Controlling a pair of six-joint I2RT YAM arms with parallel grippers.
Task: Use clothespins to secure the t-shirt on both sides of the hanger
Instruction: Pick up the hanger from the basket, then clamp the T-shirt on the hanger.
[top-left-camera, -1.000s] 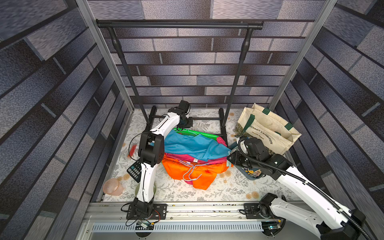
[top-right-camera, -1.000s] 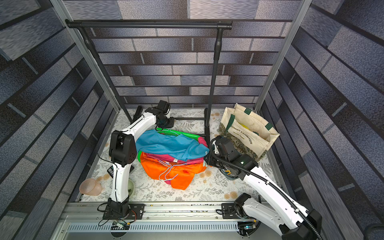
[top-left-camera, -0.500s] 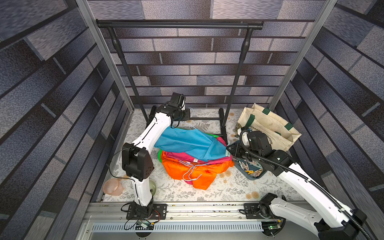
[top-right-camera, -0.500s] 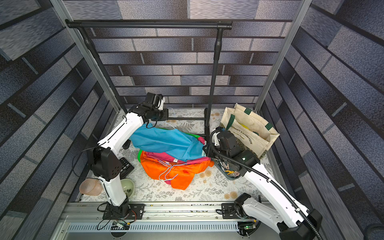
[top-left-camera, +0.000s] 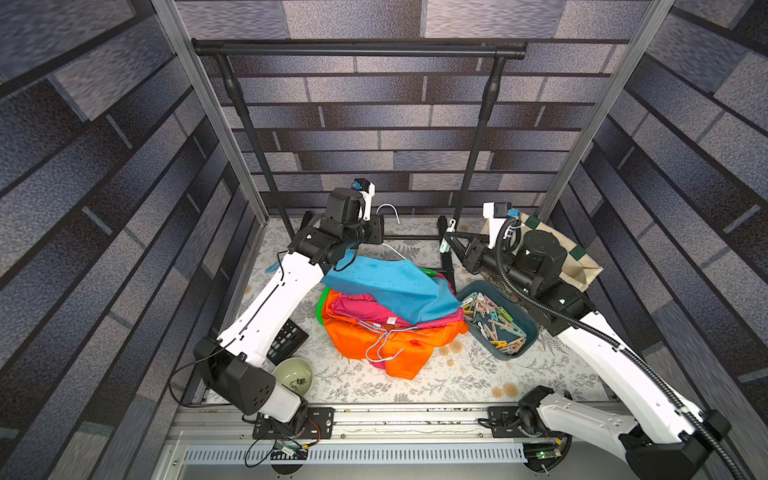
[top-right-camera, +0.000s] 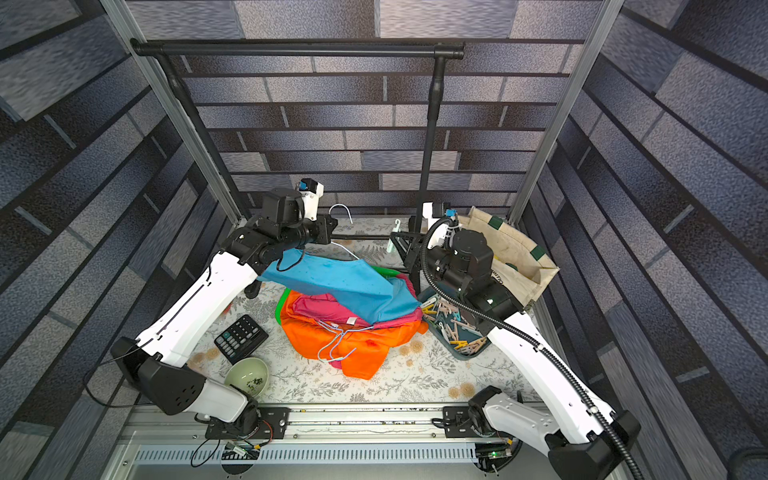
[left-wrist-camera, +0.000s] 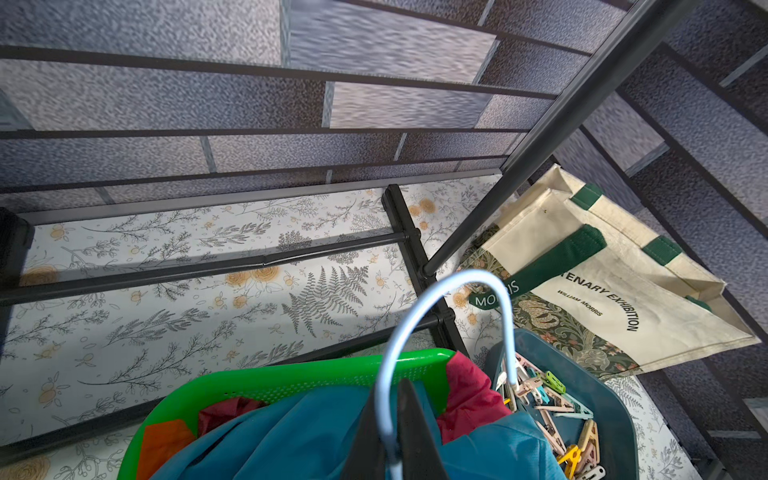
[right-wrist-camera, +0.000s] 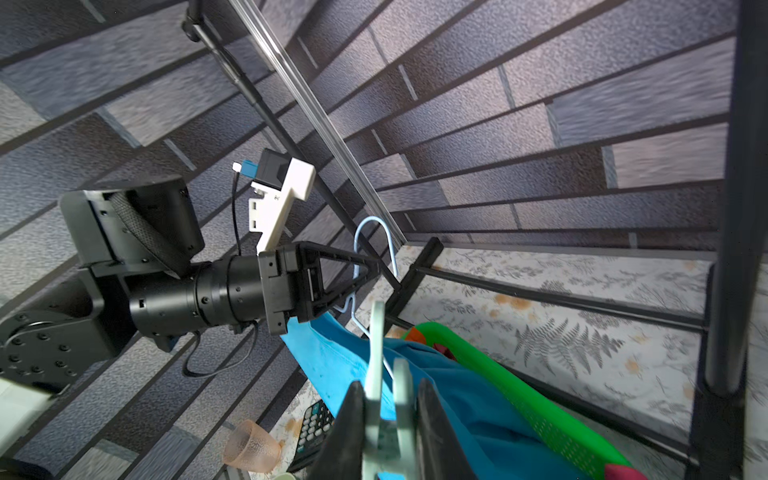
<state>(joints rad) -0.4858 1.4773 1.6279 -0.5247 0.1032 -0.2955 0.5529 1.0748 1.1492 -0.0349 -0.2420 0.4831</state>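
My left gripper is shut on the neck of a pale blue wire hanger, whose hook points up. The blue t-shirt hangs from it, one end lifted off the clothes pile, the rest draped over it. My right gripper is shut on a mint clothespin, raised a little to the right of the hanger. In the right wrist view the pin's free ends point toward the shirt's raised shoulder. More clothespins lie in a teal tray under the right arm.
Orange and pink garments fill a green basket. A black garment rack spans the back, with its foot bars on the mat. A tote bag lies at the back right. A calculator, green bowl and pink cup sit left.
My left arm has risen with the hanger, pulling the blue t-shirt up off the pile. My right arm lifted from the tray with the clothespin and moved toward the hanger.
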